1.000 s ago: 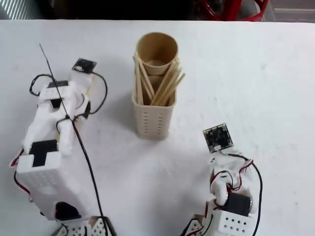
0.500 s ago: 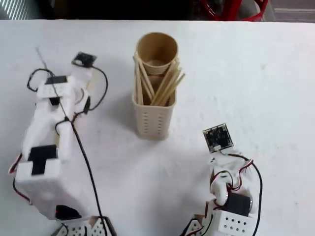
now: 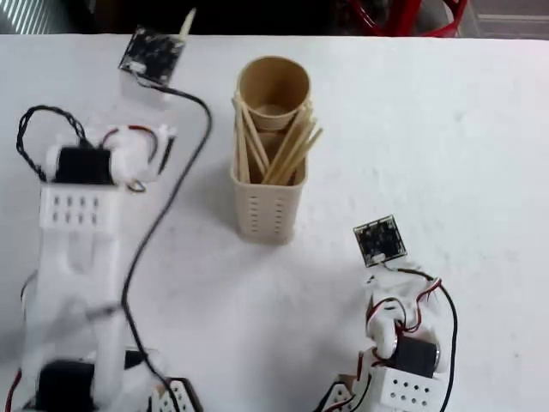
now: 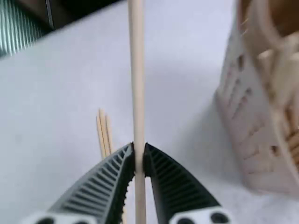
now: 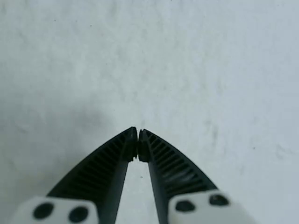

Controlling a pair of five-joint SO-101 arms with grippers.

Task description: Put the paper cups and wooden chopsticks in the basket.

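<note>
My left gripper [image 4: 139,149] is shut on a wooden chopstick [image 4: 137,70], held lifted off the white table, with the chopstick's pale tip [image 3: 186,23] poking out past the left wrist board. Two or three more chopsticks [image 4: 103,131] lie on the table below it. The cream slotted basket [image 3: 268,210] stands mid-table with several chopsticks [image 3: 292,150] leaning inside and a paper cup [image 3: 273,84] upright in its far end. In the left wrist view the basket [image 4: 250,121] is off to one side of the held chopstick. My right gripper [image 5: 138,140] is shut on nothing, low over bare table.
The left arm [image 3: 77,223] stretches along the table's left side with a black cable [image 3: 163,206] looping off it. The right arm [image 3: 395,343] sits folded at the near edge. A dark room edge and a red frame [image 3: 403,17] lie beyond the table's far edge.
The left arm has risen from lying low on the table and swung toward the far edge, carrying the chopstick up. The right arm, basket and cup have not moved.
</note>
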